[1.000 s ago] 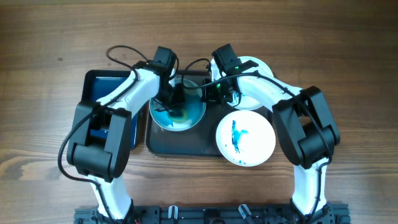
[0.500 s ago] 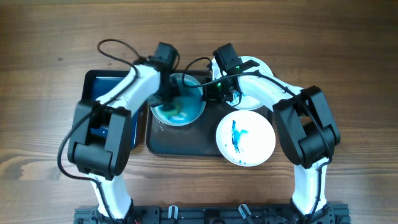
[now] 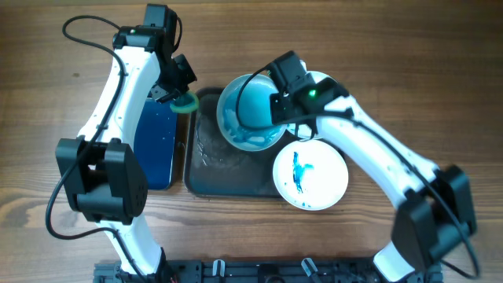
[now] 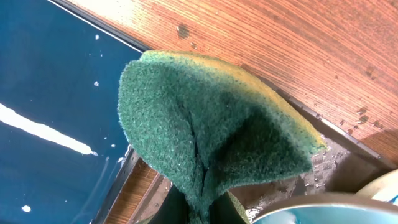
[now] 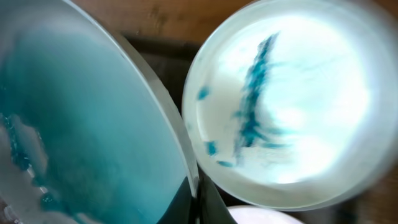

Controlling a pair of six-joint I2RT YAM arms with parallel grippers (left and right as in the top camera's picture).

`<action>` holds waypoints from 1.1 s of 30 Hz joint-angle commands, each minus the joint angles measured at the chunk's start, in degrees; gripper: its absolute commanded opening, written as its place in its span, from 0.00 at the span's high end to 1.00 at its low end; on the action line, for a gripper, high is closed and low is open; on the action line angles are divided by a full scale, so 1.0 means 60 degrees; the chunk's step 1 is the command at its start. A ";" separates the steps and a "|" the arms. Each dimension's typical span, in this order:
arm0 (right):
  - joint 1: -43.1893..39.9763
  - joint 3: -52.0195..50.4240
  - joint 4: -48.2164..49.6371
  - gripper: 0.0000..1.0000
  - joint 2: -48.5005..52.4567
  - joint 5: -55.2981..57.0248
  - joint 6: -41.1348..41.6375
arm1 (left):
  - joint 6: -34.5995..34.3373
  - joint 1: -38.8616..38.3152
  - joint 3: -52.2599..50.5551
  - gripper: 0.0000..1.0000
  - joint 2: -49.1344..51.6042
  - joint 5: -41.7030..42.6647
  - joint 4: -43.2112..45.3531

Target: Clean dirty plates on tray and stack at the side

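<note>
The right pincer (image 3: 277, 110) is pinching the rim of the teal-coated plate (image 3: 250, 116), its fingers pressed onto the edge on the plate's right-hand side. The plate hangs to the left of that pincer, raised above the back of the grey tray (image 3: 216, 169). Holding it by the rim probably keeps the smeared face free for wiping. That face looks upward and seems to lean toward the other arm, though the overhead view does not show how much it leans. In the right wrist view the rim runs as a steep slant. Being round, the plate has no long axis, only the way its face is turned.

The left pincer (image 3: 179, 93) is closed on a green sponge (image 3: 185, 102), which folds around its fingers. It hovers well to the left of the held plate, over the seam between the blue tray (image 3: 153, 145) and the grey one, probably so drips fall into a tray and not on the table (image 3: 440, 79).

Below the right pincer a streaked plate (image 3: 310, 174) lies flat across the grey tray's right rim. A third plate (image 3: 324, 82) sits just behind the pincer, mostly hidden by the arm.
</note>
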 commanded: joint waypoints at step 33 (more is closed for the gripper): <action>-0.0098 -0.0590 0.1188 0.96 0.2076 -0.4317 0.1679 | 0.0073 -0.0025 0.0178 0.96 -0.0284 0.0051 0.0062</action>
